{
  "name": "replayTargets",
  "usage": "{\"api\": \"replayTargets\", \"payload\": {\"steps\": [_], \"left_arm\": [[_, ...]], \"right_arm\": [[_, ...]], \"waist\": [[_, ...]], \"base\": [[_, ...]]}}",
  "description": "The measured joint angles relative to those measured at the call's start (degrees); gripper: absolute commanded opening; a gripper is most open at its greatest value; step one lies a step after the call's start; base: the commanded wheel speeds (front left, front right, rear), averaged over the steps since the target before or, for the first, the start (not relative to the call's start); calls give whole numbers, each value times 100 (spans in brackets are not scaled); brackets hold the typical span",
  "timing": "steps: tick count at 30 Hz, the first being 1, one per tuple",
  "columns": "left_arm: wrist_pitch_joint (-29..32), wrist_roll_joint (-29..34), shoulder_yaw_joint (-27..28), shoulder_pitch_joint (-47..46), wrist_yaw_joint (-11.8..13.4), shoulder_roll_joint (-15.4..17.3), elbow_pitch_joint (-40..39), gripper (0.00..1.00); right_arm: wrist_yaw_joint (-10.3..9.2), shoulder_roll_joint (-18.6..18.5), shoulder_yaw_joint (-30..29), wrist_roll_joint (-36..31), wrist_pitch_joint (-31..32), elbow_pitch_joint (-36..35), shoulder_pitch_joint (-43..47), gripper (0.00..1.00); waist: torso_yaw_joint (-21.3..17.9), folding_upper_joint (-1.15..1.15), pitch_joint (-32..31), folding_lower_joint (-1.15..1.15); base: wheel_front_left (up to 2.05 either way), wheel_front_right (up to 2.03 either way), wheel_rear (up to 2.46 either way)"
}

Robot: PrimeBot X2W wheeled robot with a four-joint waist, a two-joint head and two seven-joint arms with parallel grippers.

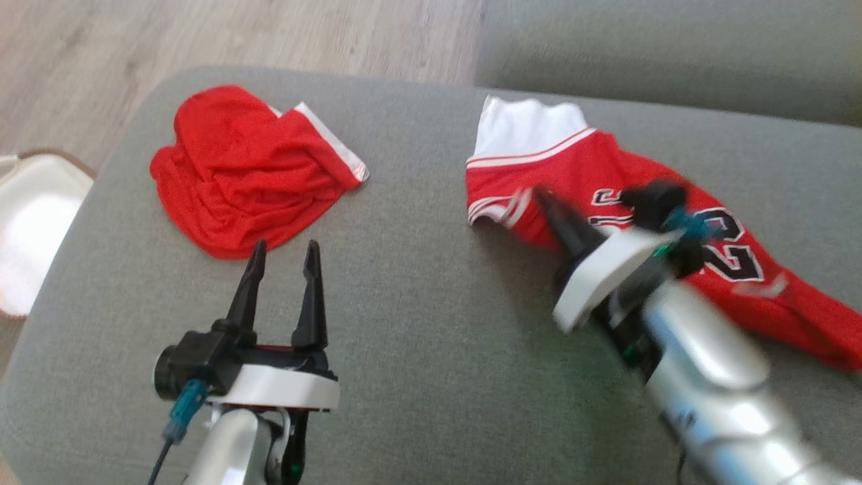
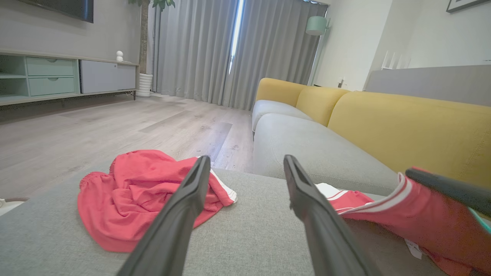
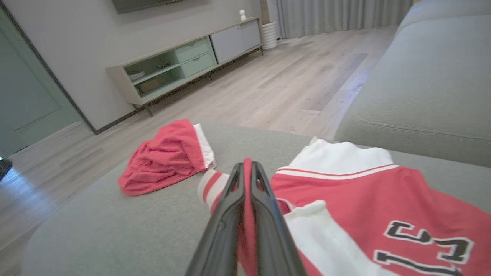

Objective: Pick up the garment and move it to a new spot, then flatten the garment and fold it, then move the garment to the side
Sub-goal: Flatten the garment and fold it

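Observation:
The garment, a red jersey [image 1: 592, 168] with white trim and black numbers, lies crumpled on the right of the grey cushion [image 1: 417, 283]. My right gripper [image 1: 539, 194] is shut on a fold of the jersey's red and white striped edge, and in the right wrist view red cloth [image 3: 364, 195] shows pinched between the closed fingers [image 3: 247, 165]. In the left wrist view the lifted jersey edge [image 2: 418, 218] hangs from a dark finger [image 2: 448, 188] of that gripper. My left gripper [image 1: 283, 252] stands open and empty just below a pair of red shorts [image 1: 249, 168].
The red shorts [image 2: 130, 195] [image 3: 168, 157] lie bunched at the cushion's far left. A second grey seat [image 1: 673, 47] adjoins at the back right, with yellow backrests [image 2: 414, 130]. Wooden floor [image 1: 168, 34] lies beyond the cushion. A white round object [image 1: 34, 222] sits off the left edge.

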Motion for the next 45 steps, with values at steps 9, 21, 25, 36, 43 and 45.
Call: {"api": "replayTargets", "payload": {"steps": [9,21,25,36,43,45], "left_arm": [[0,60,289,257,-25,3,-2,100],[0,101,356,340,-73,8,-1,100],[0,102,383,341,-67,8,-33,100],[0,101,382,470,-75,8,-166,100],[0,101,336,548,-120,8,-208,100],[0,101,330,548,-120,8,-214,100]], "right_arm": [[0,572,241,-668,51,-408,1056,0],[0,633,531,-579,-104,-675,1417,100],[0,587,-376,-953,-497,-724,1335,100],[0,307,-2778,-1907,-1063,-1251,1873,100],[0,582,-3148,-2106,-1061,-1596,2479,100],[0,595,-3158,-2146,-1053,-1686,2476,100]], "waist": [[35,0,-354,1],[105,0,-385,2],[-25,0,-407,2],[-413,0,-471,2],[-595,0,-386,2],[-622,0,-366,2]], "base": [[0,0,0],[0,0,0],[0,0,0],[0,0,0],[0,0,0],[0,0,0]]}}
